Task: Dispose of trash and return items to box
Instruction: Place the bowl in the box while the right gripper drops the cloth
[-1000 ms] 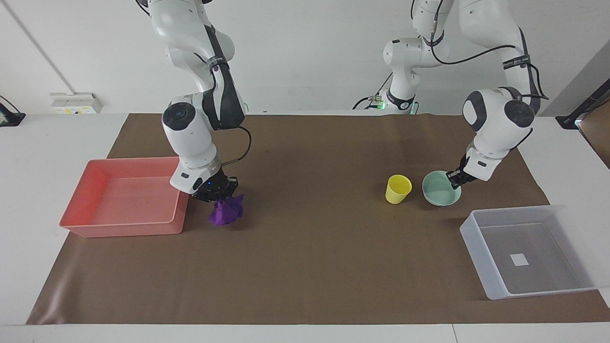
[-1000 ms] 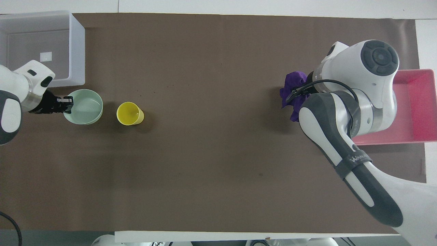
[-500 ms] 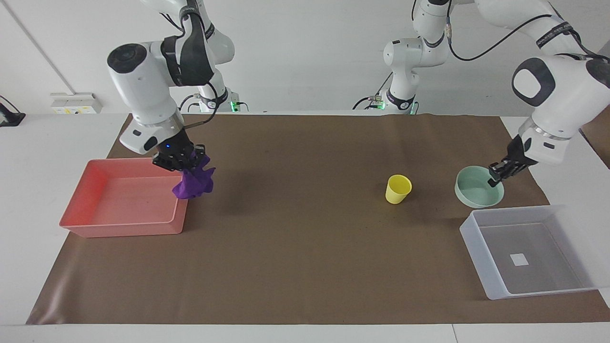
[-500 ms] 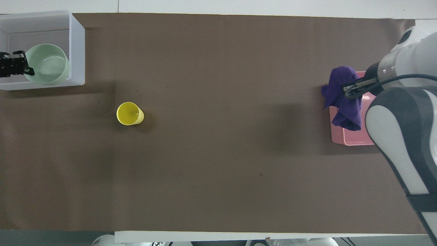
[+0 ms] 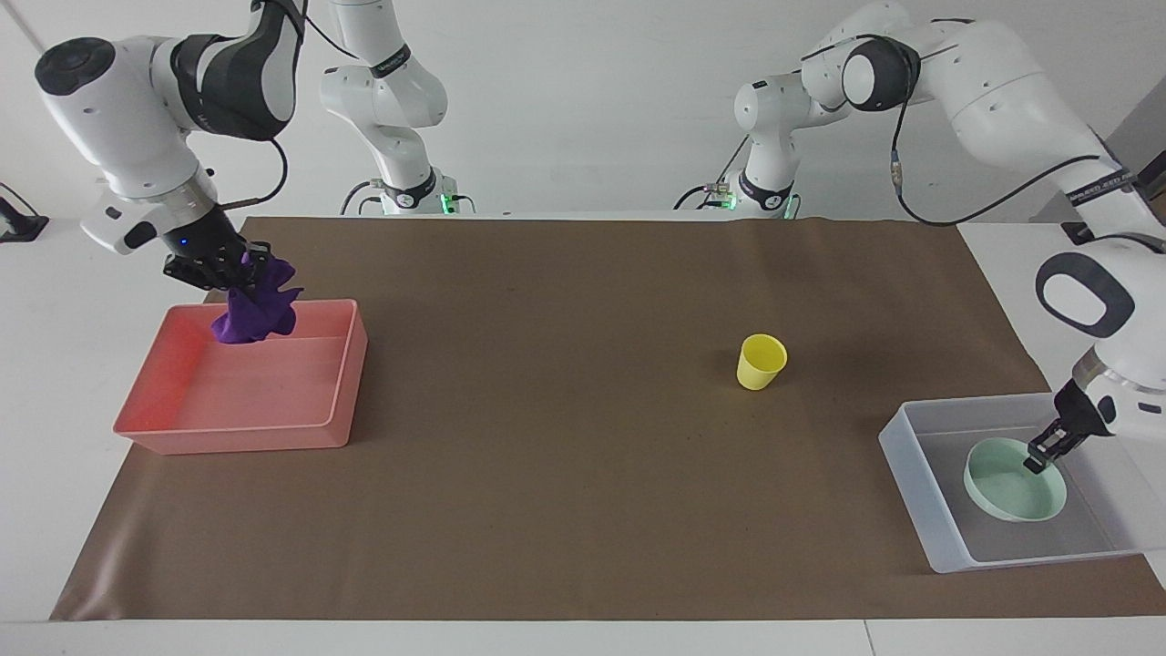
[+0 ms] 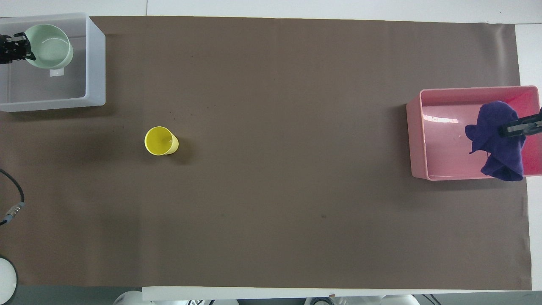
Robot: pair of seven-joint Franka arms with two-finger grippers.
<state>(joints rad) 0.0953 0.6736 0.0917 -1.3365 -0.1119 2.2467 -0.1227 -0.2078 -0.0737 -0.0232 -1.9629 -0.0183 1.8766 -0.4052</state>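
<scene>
Trash first, at the right arm's end of the table: the purple cloth wad (image 5: pixel 255 312) hangs from your right gripper (image 5: pixel 239 271), whose fingers are pinched closed on its top folds. You can see it held in the air over the salmon-pink tray (image 5: pixel 239 428), with its lower folds dangling above the tray's floor on the side nearer the robots. In the overhead view the cloth (image 6: pixel 497 140) covers the part of the tray (image 6: pixel 417 140) toward the table's outer edge, and the right gripper (image 6: pixel 518 127) shows only as dark fingertips at the picture's border.

Moving toward the middle, you find the yellow cup (image 5: pixel 761 361) standing upright and alone on the brown mat (image 5: pixel 565 437), well apart from both arms. It sits nearer the left arm's end than the right arm's, and nearer the robots than the box. The overhead view shows its open mouth (image 6: pixel 160 140) facing up.

At the left arm's end, the mint-green bowl (image 5: pixel 1016 480) is held upright in the air above the translucent box's floor. Your left gripper (image 5: pixel 1040 456) reaches down over the box and grips the bowl's rim, one finger inside the rim and one outside. From overhead, the bowl (image 6: pixel 47 45) is over the part of the box (image 6: pixel 96 59) farther from the robots, with the left gripper (image 6: pixel 15 47) at its rim.
</scene>
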